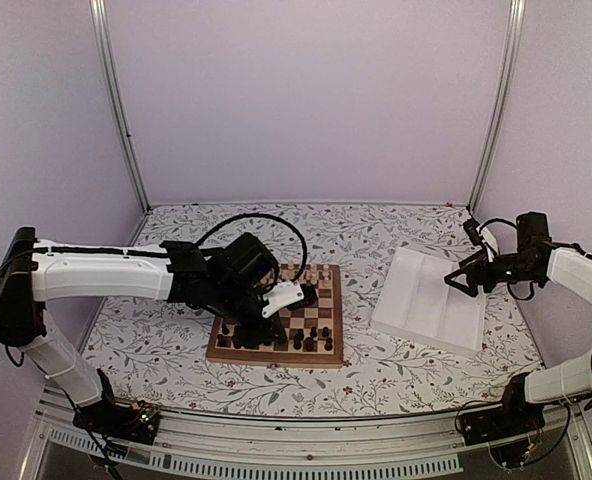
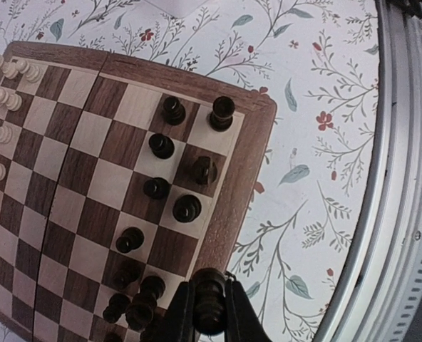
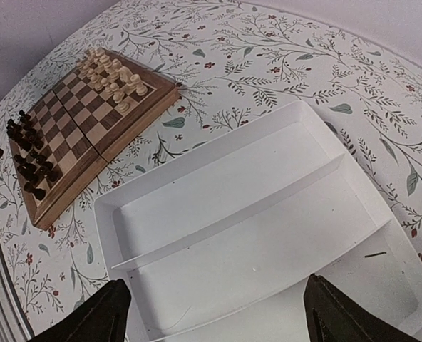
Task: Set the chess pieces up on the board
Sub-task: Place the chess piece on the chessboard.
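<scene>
White tray (ridged) on floral cloth.

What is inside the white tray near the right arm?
The white tray holds no chessmen in its visible compartments. Fingers of the right gripper cover part of its right side.

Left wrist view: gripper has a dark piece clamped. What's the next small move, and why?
Probably shift the left gripper slightly inward over the board and lower the dark chess piece onto the bare square in the edge row. The jaws are shut on the piece, which hangs roughly over the brown border, and that row seems to have a gap between the standing dark pieces.
</scene>
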`<state>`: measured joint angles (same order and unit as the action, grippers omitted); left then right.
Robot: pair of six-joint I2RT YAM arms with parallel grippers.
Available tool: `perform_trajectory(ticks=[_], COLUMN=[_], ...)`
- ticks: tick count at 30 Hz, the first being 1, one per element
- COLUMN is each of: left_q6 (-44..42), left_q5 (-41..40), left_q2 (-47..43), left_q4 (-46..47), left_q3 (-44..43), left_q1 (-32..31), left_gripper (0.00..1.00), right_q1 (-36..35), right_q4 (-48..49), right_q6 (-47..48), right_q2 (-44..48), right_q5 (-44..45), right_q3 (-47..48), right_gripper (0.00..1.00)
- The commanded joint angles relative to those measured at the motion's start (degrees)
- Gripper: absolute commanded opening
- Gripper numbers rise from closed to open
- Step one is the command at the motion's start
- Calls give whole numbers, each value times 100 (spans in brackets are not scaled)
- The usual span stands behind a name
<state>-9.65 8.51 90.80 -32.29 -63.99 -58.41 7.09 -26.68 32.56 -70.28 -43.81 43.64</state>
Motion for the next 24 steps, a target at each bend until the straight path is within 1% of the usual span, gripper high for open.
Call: perform_trajectory(ticks=[1,9,11,14,24], left_q6=[-81,-131,-124,-97,-42], left_q5=[44,32,1,-3,80], left_q2=[236,574,631,664,775], left_q4=[58,100,83,153,392], left_q3=[-113,-139,-170,-151,-79], left_q1=[75,145,150,170,336], left_gripper=[11,12,14,15,17], right_q1=[6,7,16,11,12], right_q4=[-2,-35,-50,-70,-118], right_q6=[114,170,180,197,216], right_q2=[-225,-280,-291,-310,-357], right_q5=[-281,-333,-345,-364,-391], right_q3=[182,180,180,180,181], right_gripper=[87,87,87,87,86])
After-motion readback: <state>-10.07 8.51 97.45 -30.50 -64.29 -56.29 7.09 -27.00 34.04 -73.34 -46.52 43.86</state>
